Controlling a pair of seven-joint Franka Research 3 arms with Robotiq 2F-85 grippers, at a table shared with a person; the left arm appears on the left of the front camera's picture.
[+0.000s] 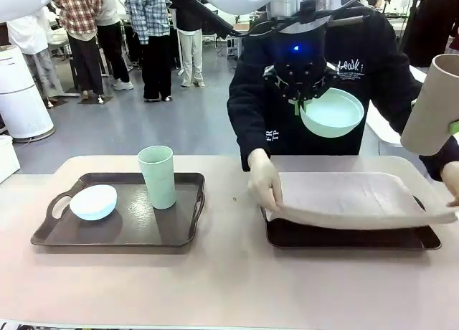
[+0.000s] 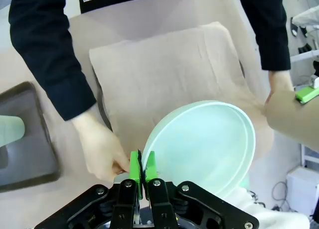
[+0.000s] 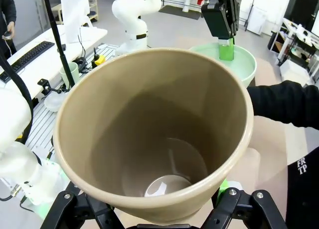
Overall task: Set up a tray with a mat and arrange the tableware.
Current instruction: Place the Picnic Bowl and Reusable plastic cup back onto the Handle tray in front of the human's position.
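Two dark trays lie on the worktop: the left tray holds a pale blue plastic bowl and tall light green cup, a person's hand spreads a beige mat on the right tray, and aloft the left jaws clench a mint green bowl by its rim, the right jaws a brown-tan cup.

A mint green bowl is pinched by its rim in the left tool and hung tilted above the far side of the counter. A brown-tan cup is clamped in the right tool, raised and tilted. A light green cup is stood upright on the left tray, with a pale blue bowl set near it, not touching. A beige mat is spread over the right tray, partly lifted, its edge held by a person's hand.
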